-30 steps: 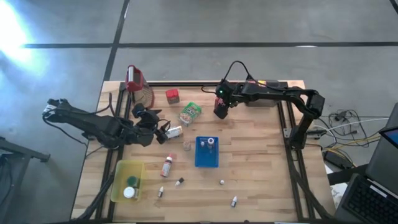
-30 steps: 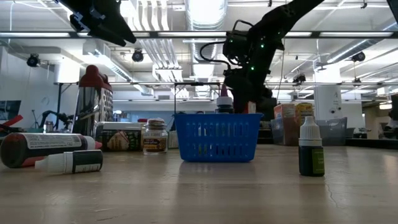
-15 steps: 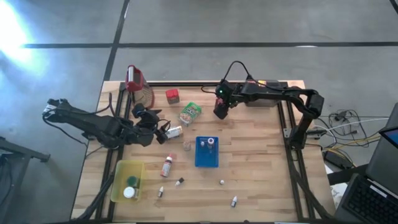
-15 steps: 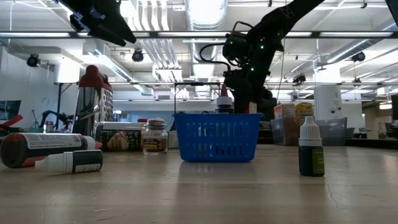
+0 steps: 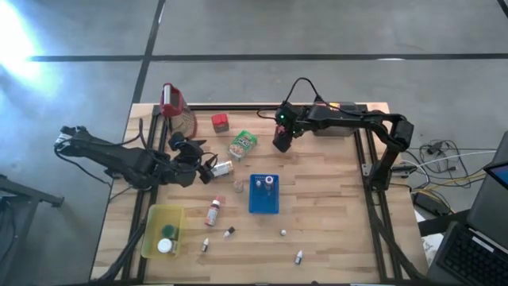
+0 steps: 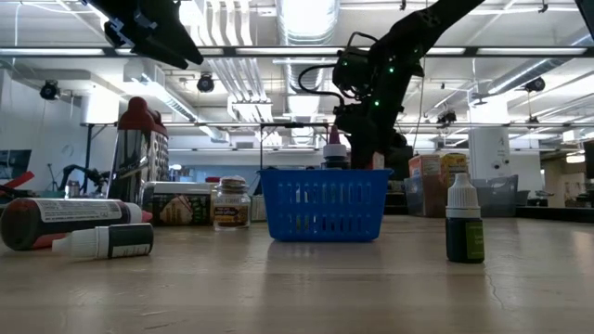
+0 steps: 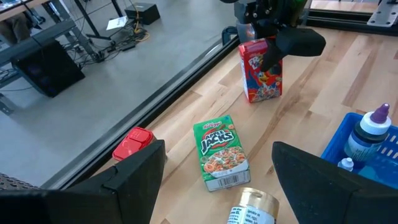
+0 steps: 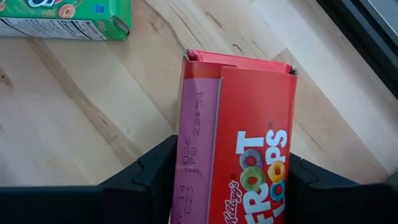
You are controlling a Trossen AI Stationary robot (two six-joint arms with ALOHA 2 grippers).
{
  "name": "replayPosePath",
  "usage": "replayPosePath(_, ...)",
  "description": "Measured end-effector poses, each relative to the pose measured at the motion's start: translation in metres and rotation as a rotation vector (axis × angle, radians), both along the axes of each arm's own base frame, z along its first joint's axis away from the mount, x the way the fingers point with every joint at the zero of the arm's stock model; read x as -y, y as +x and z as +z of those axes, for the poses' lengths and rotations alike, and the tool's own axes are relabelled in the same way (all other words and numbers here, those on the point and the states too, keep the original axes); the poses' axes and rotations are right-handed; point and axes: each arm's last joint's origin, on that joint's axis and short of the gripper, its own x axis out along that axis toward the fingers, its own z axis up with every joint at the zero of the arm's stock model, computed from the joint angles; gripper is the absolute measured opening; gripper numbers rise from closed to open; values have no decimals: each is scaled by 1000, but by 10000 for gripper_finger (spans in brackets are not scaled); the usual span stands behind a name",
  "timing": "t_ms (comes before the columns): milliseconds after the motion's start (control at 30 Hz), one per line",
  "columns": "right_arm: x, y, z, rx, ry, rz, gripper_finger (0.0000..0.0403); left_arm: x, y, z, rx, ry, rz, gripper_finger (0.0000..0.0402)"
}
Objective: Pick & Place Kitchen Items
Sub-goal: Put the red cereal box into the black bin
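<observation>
Both fingers (image 8: 149, 180) against red carton (image 8: 239, 143)

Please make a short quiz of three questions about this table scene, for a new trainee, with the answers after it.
1. True or false: the red Froot Loops box is lying flat on the table.
2. Which gripper is placed around the red Froot Loops box? A) left gripper B) right gripper C) neither
3. Fill in: the green Apple Jacks box lies ____ on the wood.

Key
1. False. It stands upright.
2. B. The right gripper has a finger on each side of the box; the left gripper hangs open above the jar lying on its side, holding nothing.
3. Flat, face up.
</observation>
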Motion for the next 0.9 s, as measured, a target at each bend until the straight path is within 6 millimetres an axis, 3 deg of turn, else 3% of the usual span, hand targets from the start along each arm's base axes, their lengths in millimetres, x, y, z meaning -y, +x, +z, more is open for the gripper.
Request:
replayPosePath(300, -2, -3, 8, 22, 8, 10, 183, 0, 0, 0, 0, 0, 0, 300)
replayPosePath(500, -4, -9, 25, 48, 0, 4, 180, 0, 0, 0, 0, 0, 0, 301)
replayPosePath(733, -11, -26, 51, 80, -3, -36, 162, 0, 0, 0, 0, 0, 0, 300)
replayPosePath(900, -17, -42, 69, 85, -28, -74, 170, 0, 0, 0, 0, 0, 0, 300)
